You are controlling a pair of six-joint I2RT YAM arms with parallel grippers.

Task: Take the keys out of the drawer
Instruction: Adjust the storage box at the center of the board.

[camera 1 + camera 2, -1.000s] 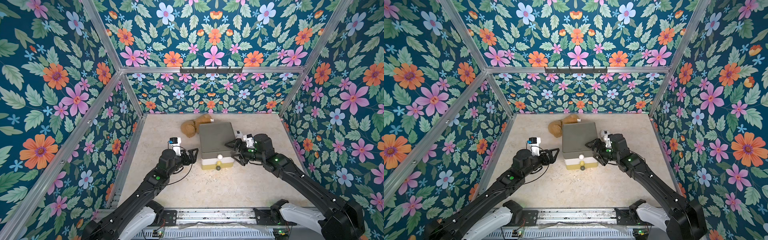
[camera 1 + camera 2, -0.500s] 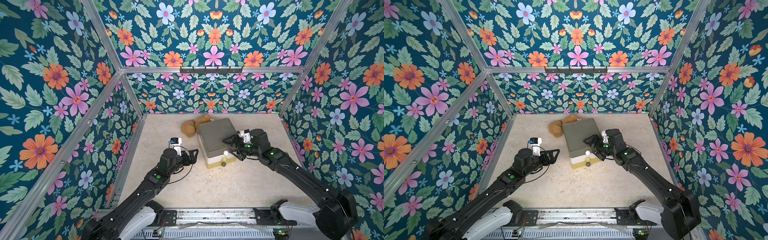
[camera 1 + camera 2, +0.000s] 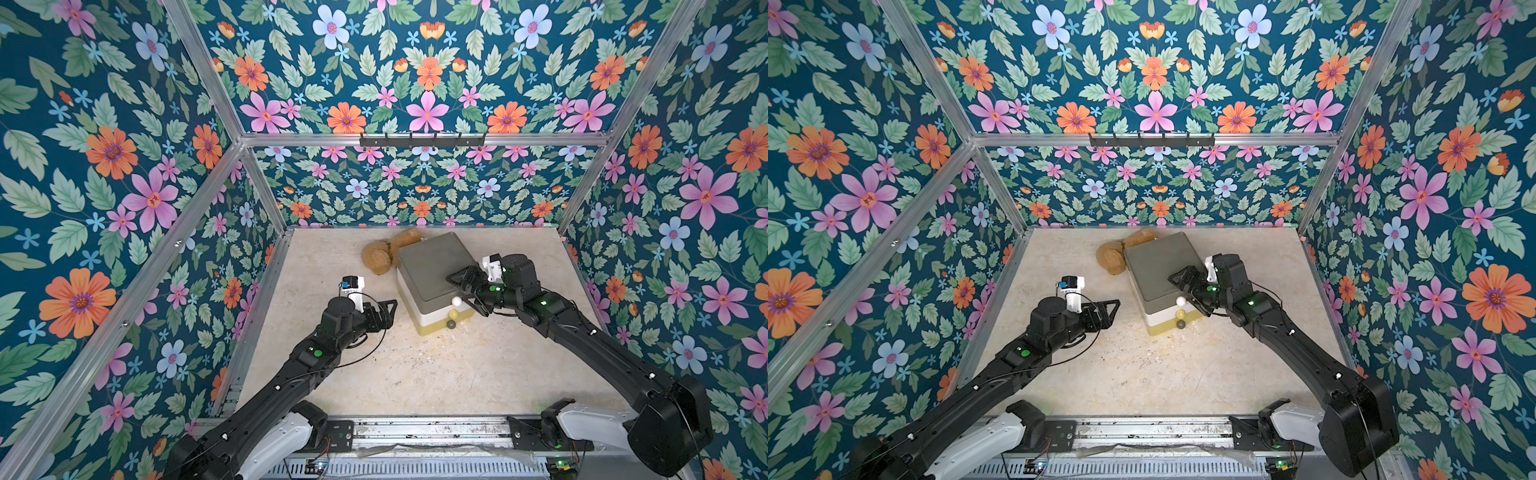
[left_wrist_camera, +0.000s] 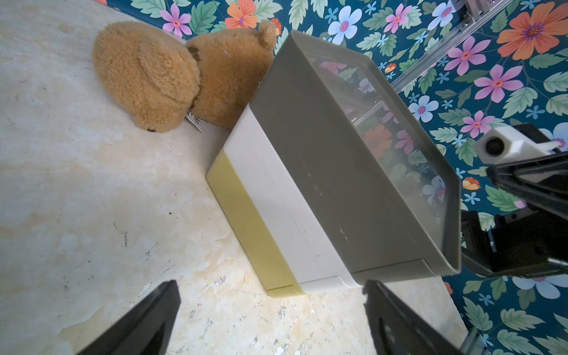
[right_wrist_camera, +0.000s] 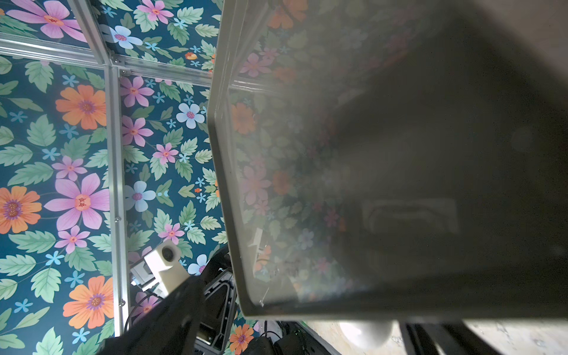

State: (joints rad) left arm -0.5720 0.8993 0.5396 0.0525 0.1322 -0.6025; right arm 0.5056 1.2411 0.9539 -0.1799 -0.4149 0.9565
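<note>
The left gripper point(image 3: 388, 314) hovers over the table point(image 3: 374, 374), fingers point(image 4: 144, 319) apart, just beside the drawer unit point(image 3: 432, 266). The right gripper point(image 3: 467, 296) straddles the unit's front corner, jaws spread wide. All three drawers are closed, so the keys are hidden, and a teddy bear point(image 3: 377, 259) lies behind against the unit.

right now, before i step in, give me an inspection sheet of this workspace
surface: beige tabletop, scuffed and stained
job's things: keys not seen; drawer unit skewed, three drawers shut
clutter: teddy bear against the unit's back
grippers: left end effector open, apart from the unit; right end effector open, astride its front corner
cables: thin black cable loops off left wrist
surroundings: floral walls, aluminium frame, hook rail on back wall
</note>
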